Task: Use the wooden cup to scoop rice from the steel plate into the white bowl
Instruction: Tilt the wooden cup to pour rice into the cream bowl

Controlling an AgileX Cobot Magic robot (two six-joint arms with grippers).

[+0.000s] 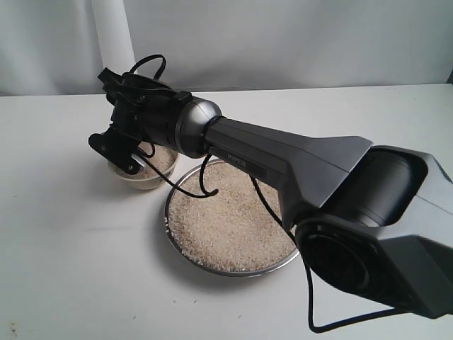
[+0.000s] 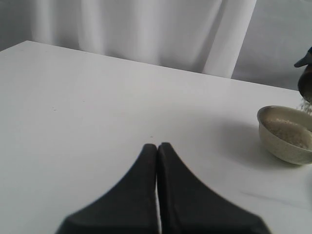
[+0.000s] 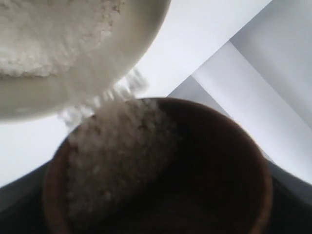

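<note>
Right hand (image 1: 122,152) grips tilted wooden cup (image 3: 229,165), rice (image 3: 117,146) spilling into white bowl (image 3: 58,97); left hand (image 2: 157,147) closed, empty, apart from bowl.

A plain white table (image 1: 71,269) stands before a pale grey backdrop (image 1: 318,42) hung with white curtain (image 2: 122,29).

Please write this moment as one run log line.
phase: pouring | right gripper: tilts wooden cup over white bowl | rice: falling into bowl | left gripper: shut, empty | steel plate: holds rice
</note>
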